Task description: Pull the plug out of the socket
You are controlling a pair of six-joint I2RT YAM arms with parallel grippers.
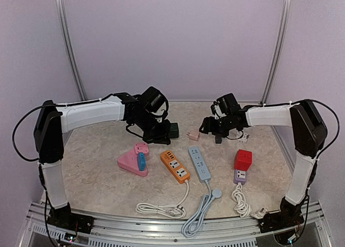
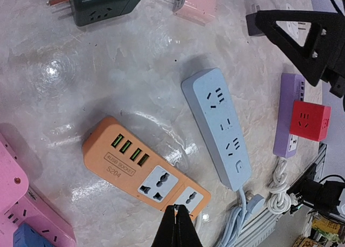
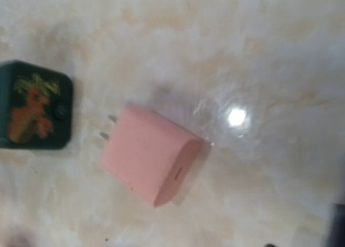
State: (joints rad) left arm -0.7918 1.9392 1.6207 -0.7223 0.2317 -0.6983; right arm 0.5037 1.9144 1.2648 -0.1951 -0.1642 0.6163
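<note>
Socket units, four: pink wedge block (image 1: 128,164), orange strip (image 1: 175,166), pale blue strip (image 1: 199,163), purple strip (image 1: 240,176). Plugs seated in sockets, three counted: red cube (image 1: 243,159), blue plug (image 1: 141,162), pink cube. Loose adapters, two clear: dark green adapter (image 1: 173,130), pink adapter (image 1: 193,135); coiled cords, three: white cord (image 1: 159,208), second white cord (image 1: 241,199), blue cord (image 1: 197,217).

Top view: high behind arm bases (image 1: 67,220), tilted down, far, covers whole table (image 1: 108,177). Left wrist: near, slanted over orange strip (image 2: 145,169). Right wrist: very close, blurred, slanted. All share pink plug (image 3: 151,160), green adapter (image 3: 35,104)
</note>
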